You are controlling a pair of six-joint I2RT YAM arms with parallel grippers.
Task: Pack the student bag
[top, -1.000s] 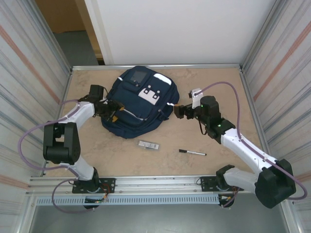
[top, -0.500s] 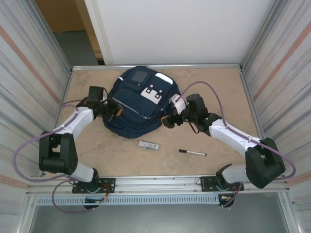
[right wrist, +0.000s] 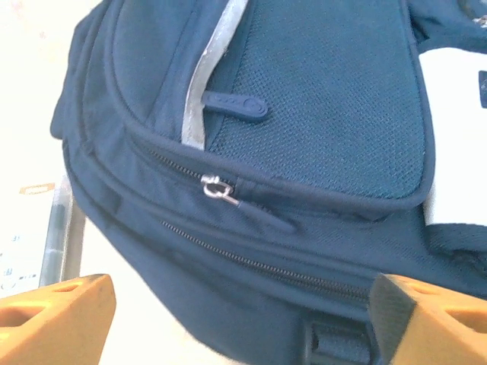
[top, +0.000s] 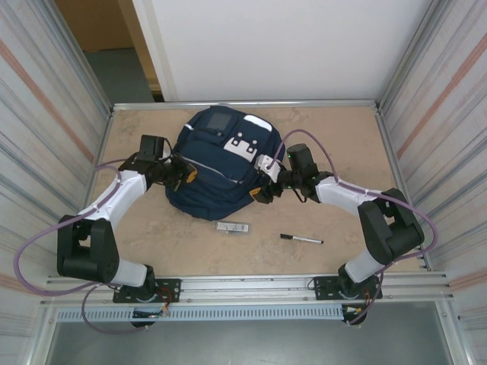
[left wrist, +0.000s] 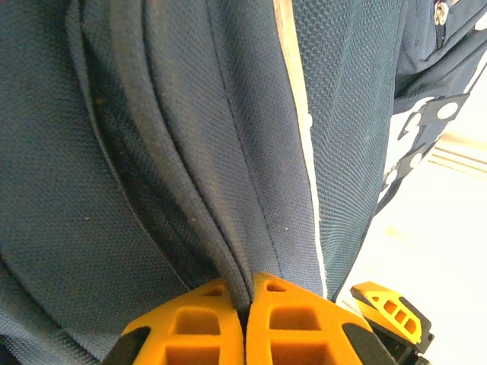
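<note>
Now, left gripper (left wrist: pixel 245 303): its orange fingers are pressed together on a piped seam fold of the large navy-blue fabric backpack (left wrist: pixel 152 152), pinching it. Seen from above, the left gripper (top: pixel 176 176) sits against the pack's left side.
Right gripper (right wrist: pixel 243 334): fingers spread wide, one orange fingertip at each lower corner of its wrist view, holding nothing. The backpack (right wrist: pixel 327 91) lies just ahead; whether the fingertips touch the fabric I cannot tell. From above, the right gripper (top: pixel 262 190) is at the bag's near right corner.
Backpack (top: pixel 217 163): lies on the beige wood-grain tabletop (top: pixel 342 144), left of centre towards the far edge, between the two grippers, white patches facing up.
Zips: a small metal zip slider (right wrist: pixel 217 188) sits on a curved zip line. A navy pull tab (right wrist: pixel 236 104) lies beside a grey reflective stripe (right wrist: pixel 215 61).
Loose things: a small white-grey rectangular object (top: pixel 232 226) lies at the bag's front edge, one end touching it. A black pen (top: pixel 301 239) lies further right, well apart from the bag.
</note>
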